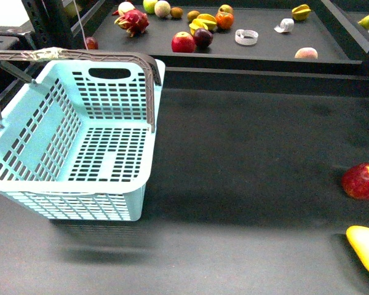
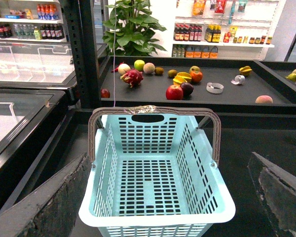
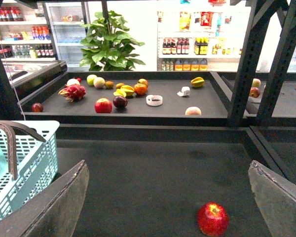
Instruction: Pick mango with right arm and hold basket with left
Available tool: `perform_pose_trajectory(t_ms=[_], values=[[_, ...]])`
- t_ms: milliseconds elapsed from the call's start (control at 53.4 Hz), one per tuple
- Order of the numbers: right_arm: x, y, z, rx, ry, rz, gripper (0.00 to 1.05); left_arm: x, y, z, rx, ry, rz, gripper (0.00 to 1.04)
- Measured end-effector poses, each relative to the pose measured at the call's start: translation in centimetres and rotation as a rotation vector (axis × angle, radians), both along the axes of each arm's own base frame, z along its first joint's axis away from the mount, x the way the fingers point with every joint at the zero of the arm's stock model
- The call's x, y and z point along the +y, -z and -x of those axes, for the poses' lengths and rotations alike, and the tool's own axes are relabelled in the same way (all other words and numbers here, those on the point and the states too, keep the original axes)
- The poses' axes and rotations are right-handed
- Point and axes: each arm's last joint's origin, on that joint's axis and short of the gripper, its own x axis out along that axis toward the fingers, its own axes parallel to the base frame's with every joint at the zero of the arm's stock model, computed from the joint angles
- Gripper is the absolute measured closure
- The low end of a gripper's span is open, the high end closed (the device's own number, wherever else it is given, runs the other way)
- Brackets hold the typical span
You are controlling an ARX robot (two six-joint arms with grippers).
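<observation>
The light blue basket (image 1: 24, 132) stands empty at the left of the dark table, both grey-brown handles raised. In the left wrist view the basket (image 2: 103, 163) lies straight ahead between the spread fingers of my left gripper (image 2: 167, 197), which is open and clear of the rim. The mango (image 1: 368, 249), smooth and yellow, lies at the front right edge of the table, partly cut off by the frame. My right gripper (image 3: 170, 200) is open above the table with nothing held; the mango does not show in the right wrist view. Neither arm shows in the front view.
A red apple (image 1: 361, 180) lies just behind the mango, and the same apple (image 3: 212, 218) sits between the right fingers' span. A raised back shelf (image 1: 264, 52) carries several fruits, including a dragon fruit (image 1: 133, 21) and starfruit (image 1: 301, 11).
</observation>
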Motion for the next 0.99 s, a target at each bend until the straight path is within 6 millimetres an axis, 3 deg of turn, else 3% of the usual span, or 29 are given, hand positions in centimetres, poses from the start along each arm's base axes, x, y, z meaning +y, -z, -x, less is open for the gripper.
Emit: perform_pose_trajectory(t_ms=[187, 319, 450, 619, 731, 918, 993], values=[[0.0, 0.0, 0.0, 0.0, 0.0, 0.0, 0.08, 0.0, 0.0, 0.0, 0.001, -0.013, 0.003, 0.08], [0.0, 0.0, 0.0, 0.0, 0.0, 0.0, 0.08, -0.2, -0.2, -0.8, 0.021, -0.325, 0.095, 0.08], [0.0, 0.0, 0.0, 0.0, -0.002, 0.0, 0.08, 0.0, -1.3, -2.7, 0.076, -0.405, 0.221, 0.08], [0.0, 0.0, 0.0, 0.0, -0.001, 0.0, 0.08, -0.9, -2.7, -7.4, 0.089, -0.354, 0.472, 0.08], [0.0, 0.0, 0.0, 0.0, -0.001, 0.0, 0.08, -1.4, -2.4, -11.1, 0.117, -0.342, 0.632, 0.08], [0.0, 0.0, 0.0, 0.0, -0.001, 0.0, 0.08, -1.7, 1.2, -18.0, 0.213, -0.388, 0.958, 0.08], [0.0, 0.0, 0.0, 0.0, -0.002, 0.0, 0.08, -1.9, 1.9, -19.9, 0.217, -0.388, 1.029, 0.08]])
